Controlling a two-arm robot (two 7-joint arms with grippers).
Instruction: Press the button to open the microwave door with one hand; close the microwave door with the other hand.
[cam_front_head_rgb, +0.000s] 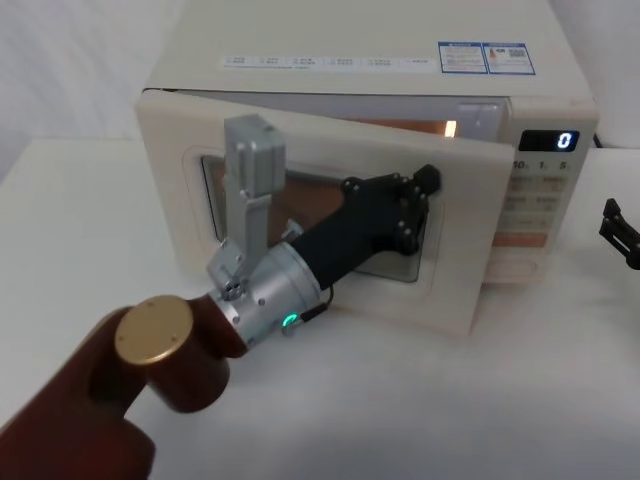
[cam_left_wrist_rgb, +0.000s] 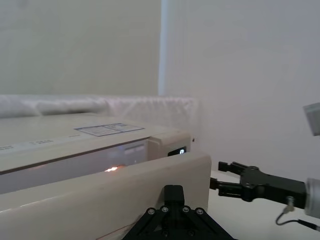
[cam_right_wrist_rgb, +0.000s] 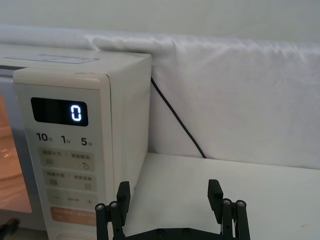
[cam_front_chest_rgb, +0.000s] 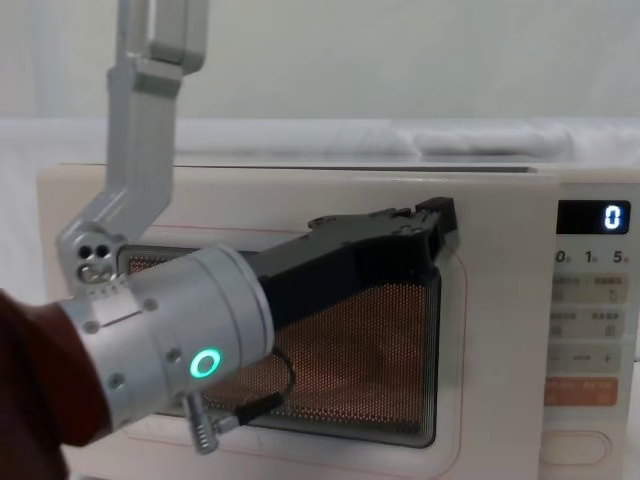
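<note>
Head view: the left gripper (cam_front_head_rgb: 425, 183) has its tip against the microwave door (cam_front_head_rgb: 462, 255), near its free right edge, door ajar; can't tell its fingers. The door swings back toward the microwave (cam_front_head_rgb: 350, 60), directly ahead. Right gripper (cam_right_wrist_rgb: 170, 192) hovers spread wide, empty, near the table's right edge. Chest view adds the button (cam_front_chest_rgb: 578, 448), bottom right.
</note>
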